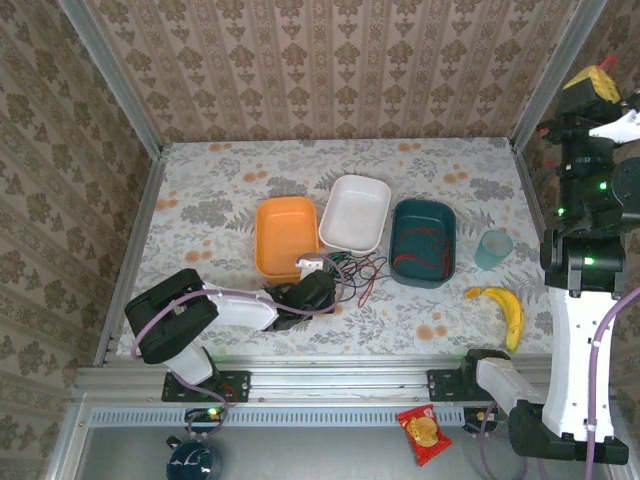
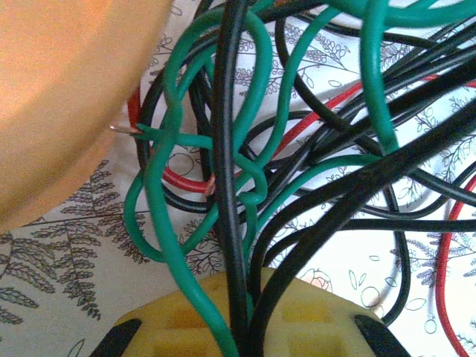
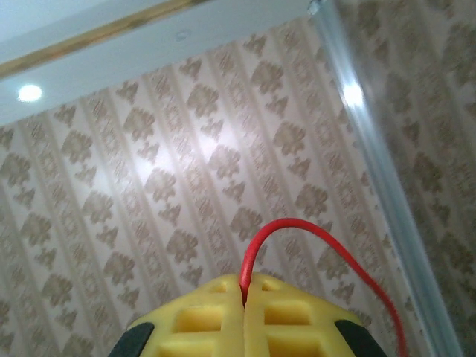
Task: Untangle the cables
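floral table top inside wallpapered walls. at left, the left gripper (image 1: 318,290) is clenched on green and black strands of the cables (image 1: 352,272), a tight knot just in front of the orange tray (image 1: 285,235) and white tray (image 1: 355,212). a red strand (image 1: 415,250) lies in the teal tray (image 1: 423,215). cup (image 1: 493,249) and banana (image 1: 505,310) sit further right. far right, the right gripper (image 1: 597,82), held high, pinches a red wire (image 3: 290,220). likely mid-sorting; next, ease one strand out slowly, since crossing loops and tray rims could snag.
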Robot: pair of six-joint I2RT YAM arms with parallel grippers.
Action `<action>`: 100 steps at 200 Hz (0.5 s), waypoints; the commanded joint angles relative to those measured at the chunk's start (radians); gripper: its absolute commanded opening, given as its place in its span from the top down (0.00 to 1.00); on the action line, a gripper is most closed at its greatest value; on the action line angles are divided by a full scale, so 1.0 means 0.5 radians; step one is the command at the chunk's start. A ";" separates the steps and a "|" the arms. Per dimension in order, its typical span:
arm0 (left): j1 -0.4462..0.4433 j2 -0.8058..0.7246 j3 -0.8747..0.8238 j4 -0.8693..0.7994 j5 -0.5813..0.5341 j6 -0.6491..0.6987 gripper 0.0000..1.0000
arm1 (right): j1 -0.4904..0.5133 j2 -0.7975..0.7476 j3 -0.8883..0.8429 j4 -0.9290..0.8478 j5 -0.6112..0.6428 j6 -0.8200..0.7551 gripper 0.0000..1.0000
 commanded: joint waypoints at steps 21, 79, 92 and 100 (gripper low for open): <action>0.039 0.055 -0.255 -0.445 -0.266 0.390 1.00 | -0.008 0.048 0.044 -0.221 -0.319 -0.004 1.00; 0.056 -0.404 -0.416 -0.220 -0.318 0.618 1.00 | -0.005 0.082 0.100 -0.255 -0.394 -0.062 1.00; 0.066 -0.463 -0.442 -0.209 -0.342 0.619 1.00 | 0.001 0.096 0.088 -0.236 -0.443 -0.036 1.00; 0.072 -0.490 -0.463 -0.191 -0.348 0.622 1.00 | 0.010 0.103 0.084 -0.231 -0.467 -0.025 1.00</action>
